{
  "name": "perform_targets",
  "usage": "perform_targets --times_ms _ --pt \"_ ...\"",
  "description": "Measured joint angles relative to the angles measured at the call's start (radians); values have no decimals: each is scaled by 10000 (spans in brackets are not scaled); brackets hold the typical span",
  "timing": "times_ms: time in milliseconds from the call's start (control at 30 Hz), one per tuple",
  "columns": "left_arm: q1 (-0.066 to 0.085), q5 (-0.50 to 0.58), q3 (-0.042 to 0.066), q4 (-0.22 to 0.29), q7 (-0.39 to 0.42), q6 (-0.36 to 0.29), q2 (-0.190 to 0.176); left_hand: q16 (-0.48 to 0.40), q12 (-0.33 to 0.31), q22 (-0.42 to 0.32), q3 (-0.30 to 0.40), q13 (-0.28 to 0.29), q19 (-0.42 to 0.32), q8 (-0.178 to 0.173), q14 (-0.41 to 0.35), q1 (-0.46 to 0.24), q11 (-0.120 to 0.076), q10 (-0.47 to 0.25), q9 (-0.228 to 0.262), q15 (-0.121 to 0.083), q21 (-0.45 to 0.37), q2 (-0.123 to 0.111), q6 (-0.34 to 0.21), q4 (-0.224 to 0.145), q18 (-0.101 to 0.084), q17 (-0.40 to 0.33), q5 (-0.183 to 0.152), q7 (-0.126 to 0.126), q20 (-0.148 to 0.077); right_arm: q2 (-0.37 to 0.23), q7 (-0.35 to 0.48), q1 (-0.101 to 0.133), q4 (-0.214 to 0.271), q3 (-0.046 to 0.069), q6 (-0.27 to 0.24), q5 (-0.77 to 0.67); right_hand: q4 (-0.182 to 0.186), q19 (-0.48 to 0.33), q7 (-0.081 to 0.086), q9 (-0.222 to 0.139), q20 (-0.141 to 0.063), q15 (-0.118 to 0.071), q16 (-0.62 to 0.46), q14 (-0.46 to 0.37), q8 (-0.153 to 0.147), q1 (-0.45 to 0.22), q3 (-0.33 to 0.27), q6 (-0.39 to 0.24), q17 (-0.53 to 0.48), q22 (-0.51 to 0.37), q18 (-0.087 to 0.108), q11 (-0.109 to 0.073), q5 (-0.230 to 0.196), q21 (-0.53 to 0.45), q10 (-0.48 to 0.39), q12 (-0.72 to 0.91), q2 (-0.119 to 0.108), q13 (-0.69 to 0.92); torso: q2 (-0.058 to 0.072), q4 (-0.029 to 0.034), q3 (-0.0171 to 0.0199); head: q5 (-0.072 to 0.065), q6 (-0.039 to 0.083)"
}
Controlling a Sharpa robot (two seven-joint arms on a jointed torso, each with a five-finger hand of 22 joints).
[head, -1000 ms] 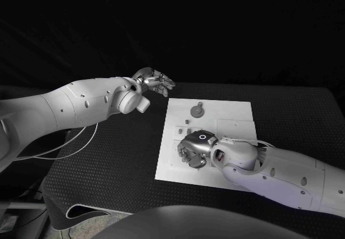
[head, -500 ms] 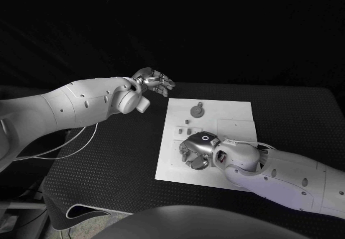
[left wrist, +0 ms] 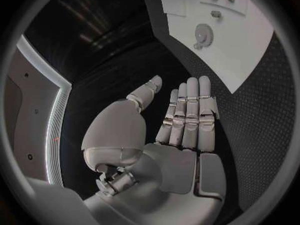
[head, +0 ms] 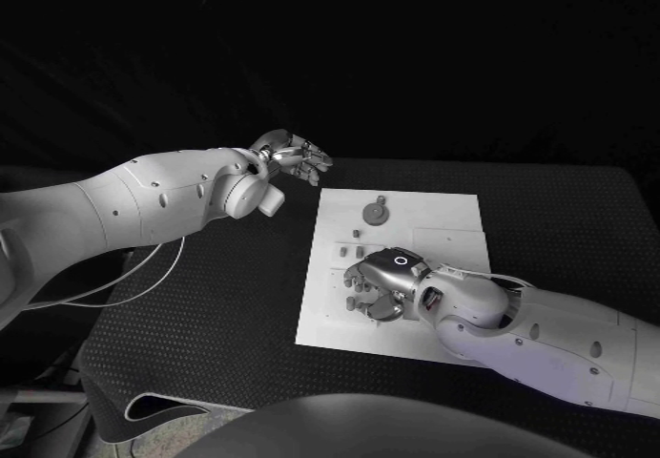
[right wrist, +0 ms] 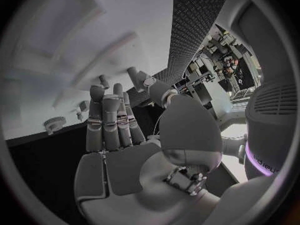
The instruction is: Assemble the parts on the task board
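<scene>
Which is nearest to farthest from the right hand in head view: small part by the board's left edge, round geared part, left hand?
From the right hand:
1. Small part, just beyond its fingers, near the board's left edge.
2. Round geared part, toward the board's far edge.
3. Left hand, off the board, past its far left corner.

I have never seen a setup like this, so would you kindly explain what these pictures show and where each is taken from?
This is a two-armed robot at a black table. One camera on its head looks down; one fisheye camera sits behind each wrist. The left hand hovers open beyond the far left corner of the white task board, holding nothing. The right hand is low over the board's middle, fingers apart, nothing visibly held. A round grey part and smaller grey pieces lie on the board.
</scene>
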Motion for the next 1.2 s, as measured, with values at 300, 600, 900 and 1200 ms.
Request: perform_targets --times_ms 300,600,900,1200 --pt "0 0 0 -143 3 7 27 0 0 -1 0 0 0 0 0 0 -1 1 0 0 0 0 0 0 -18 -1 0 0 0 -941 226 739 89 576 -682 1615 173 25 -158 65 -19 -296 -73 159 150 -70 -112 211 -243 0 32 -310 0 93 851 409 316 361 -6 -12 2 -239 2" --pt "-3 21 -2 -254 49 0 -21 -34 9 21 -32 3 -1 0 6 -43 -5 5 1 5 -37 -43 0 32 -12 37 0 0 1 -2224 44 1575 -655 699 -511 2400 1272 758 -689 395 -432 -1002 110 869 376 -631 -332 685 -280 -2 241 -1009 0 203 1956 3155 236 3869 -42 -92 15 -599 355" --pt "-20 43 -4 -226 157 36 20 -47 163 39 -92 72 -1 0 36 -93 -164 235 1 35 -33 -13 0 92 77 72 0 0 1 -3097 -385 1674 -1133 703 304 3304 1874 850 -989 1230 -488 -1180 560 972 789 -1432 -436 1060 79 -2 308 -1251 0 205 1243 5423 71 6910 -124 -231 71 -958 655" --pt "-149 58 -3 -193 216 57 -14 -47 163 47 -93 71 -1 0 36 -93 -163 235 1 35 -33 -13 0 92 72 79 0 0 1 -3654 -537 1513 -153 666 961 3306 1114 465 -656 1260 -358 -889 330 585 292 -1245 -178 660 10 -2 298 -894 0 144 978 3085 176 4144 -154 -284 126 -1364 744"
